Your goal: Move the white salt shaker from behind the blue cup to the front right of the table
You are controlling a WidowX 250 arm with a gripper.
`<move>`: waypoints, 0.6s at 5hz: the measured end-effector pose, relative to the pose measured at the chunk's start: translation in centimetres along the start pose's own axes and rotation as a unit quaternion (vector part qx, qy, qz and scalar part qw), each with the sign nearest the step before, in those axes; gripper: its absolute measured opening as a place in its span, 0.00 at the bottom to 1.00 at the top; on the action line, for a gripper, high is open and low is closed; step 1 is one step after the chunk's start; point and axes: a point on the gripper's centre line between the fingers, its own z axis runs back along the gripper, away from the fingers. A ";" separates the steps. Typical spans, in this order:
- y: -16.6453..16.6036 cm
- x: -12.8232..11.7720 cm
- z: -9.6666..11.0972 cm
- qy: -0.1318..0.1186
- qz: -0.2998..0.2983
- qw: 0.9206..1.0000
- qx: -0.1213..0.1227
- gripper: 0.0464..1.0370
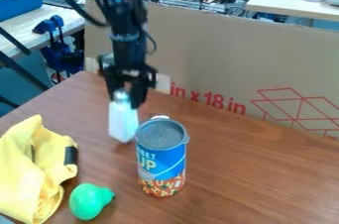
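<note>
My gripper hangs over the back left of the brown table, its fingers closed around the narrow top of a white bottle. The bottle stands roughly upright; whether its base touches the table I cannot tell. Just in front and to the right of it is a blue soup can with a grey top and an orange patterned lower band. Nearer the front left lie a green rounded object with a short narrow end and a crumpled yellow cloth with a black strip.
The wooden table extends to the right of the can. A tall cardboard panel with red print stands along its back edge. Behind are a blue bin, blue clamps and another light table.
</note>
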 end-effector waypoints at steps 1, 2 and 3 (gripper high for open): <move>-1.8 -1.9 5.7 -0.082 -0.004 0.996 0.021 0.57; -4.7 -2.9 10.9 -0.128 -0.030 0.991 0.013 0.57; -9.1 -2.9 12.4 -0.138 -0.078 0.987 -0.002 0.57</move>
